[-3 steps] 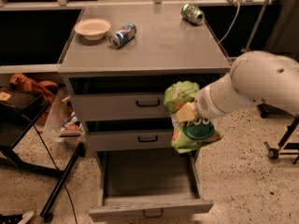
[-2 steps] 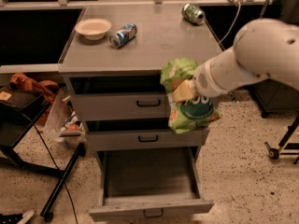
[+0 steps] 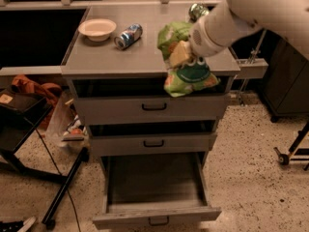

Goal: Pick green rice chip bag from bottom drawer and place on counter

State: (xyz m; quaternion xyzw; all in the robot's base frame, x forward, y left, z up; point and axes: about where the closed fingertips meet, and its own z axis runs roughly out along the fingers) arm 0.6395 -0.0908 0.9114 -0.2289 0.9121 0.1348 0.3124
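1. My gripper (image 3: 183, 57) hangs over the front-right part of the desk (image 3: 140, 57). Its fingers (image 3: 178, 53) are clamped on the green rice chip bag (image 3: 186, 76), pinching it in its upper half.
2. The bag is in the air. Its crumpled top shows above the desk's surface, while its lower part, with the round logo, dangles in front of the desk's front edge.
3. The bottom drawer (image 3: 154, 182) stands pulled out below the desk, so I judge the lift-out done and only the placing left.
4. To do this well, I would first raise the bag a little more so its bottom edge clears the desk's front edge and does not snag there.
5. Then I would carry it toward the desk's middle. That spot lies right of the blue can (image 3: 128, 36) and the white bowl (image 3: 97, 29), and in front of the green soda can (image 3: 198, 9) at the desk's back-right.
6. I would lower until the bag's bottom rests on the desk, and only then release. A light foil bag can topple, so I would keep it well back from the desk's front edge.
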